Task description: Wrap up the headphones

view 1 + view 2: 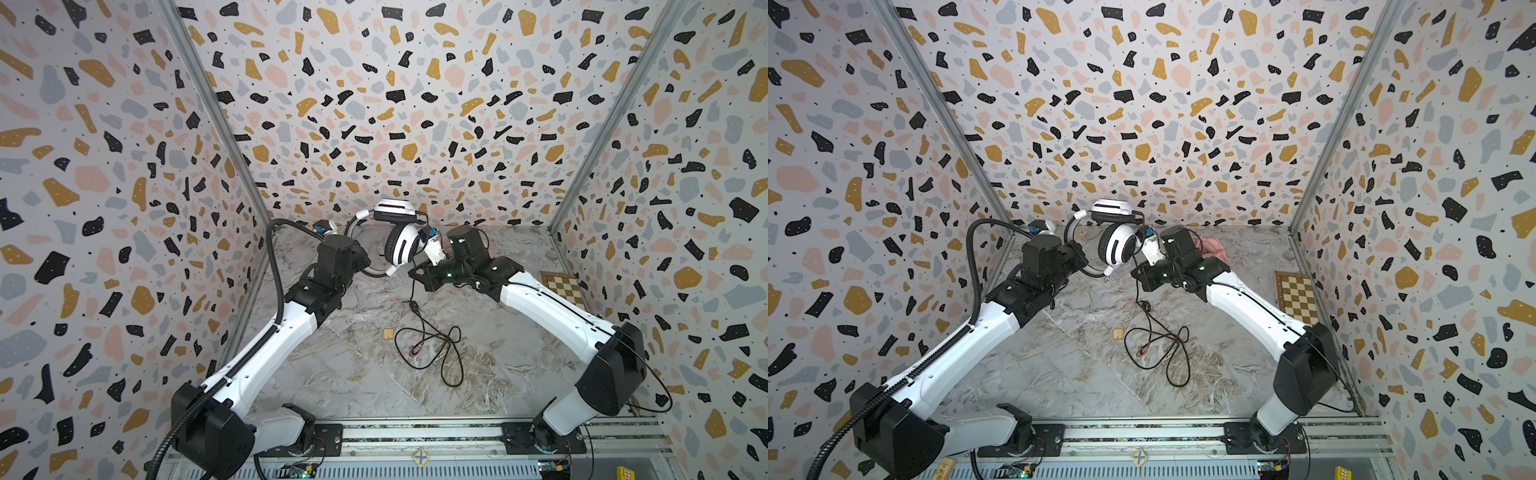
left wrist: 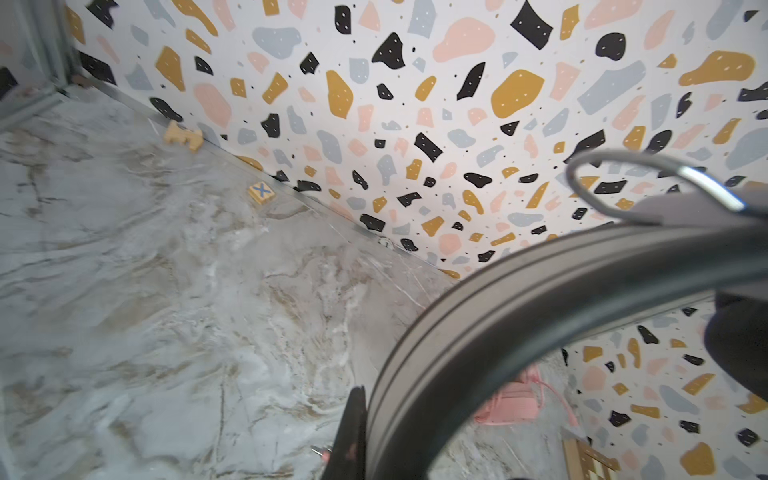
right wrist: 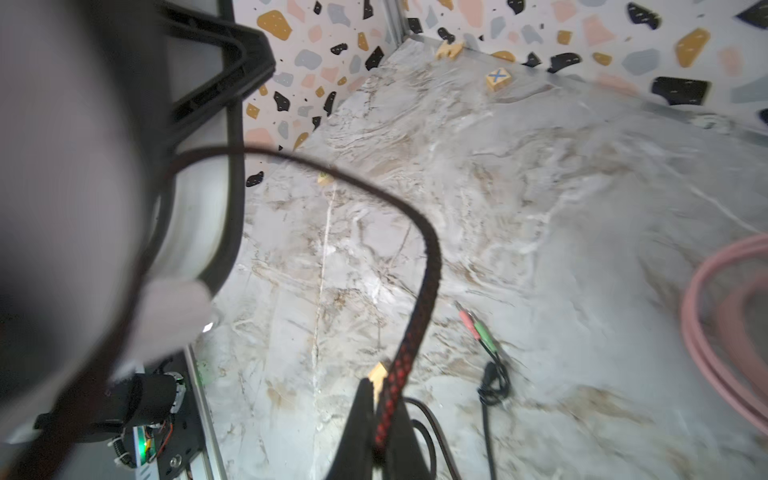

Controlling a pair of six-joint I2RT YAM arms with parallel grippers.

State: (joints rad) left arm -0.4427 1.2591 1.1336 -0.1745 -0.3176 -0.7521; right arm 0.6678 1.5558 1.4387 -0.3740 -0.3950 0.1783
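Note:
The white headphones (image 1: 402,249) (image 1: 1119,248), with black pads and a dark headband (image 2: 478,324), hang in the air near the back wall in both top views. My left gripper (image 2: 365,424) (image 1: 368,270) is shut on the headband. My right gripper (image 3: 384,415) (image 1: 430,249) sits right beside the ear cup, shut on the black-and-red braided cable (image 3: 424,291). The rest of that cable lies looped on the table (image 1: 432,345), and its pink and green plugs (image 3: 478,328) rest on the marble. The pink headphones (image 1: 1212,247) (image 2: 509,405) lie at the back right, mostly hidden behind the right arm.
A chessboard (image 1: 561,284) lies against the right wall. A small wooden tile (image 1: 388,333) sits mid-table by the cable loops. A wooden tile marked X (image 2: 262,192) and a notched wooden piece (image 2: 183,135) lie along the back wall. Pink cable (image 3: 706,324) curls nearby.

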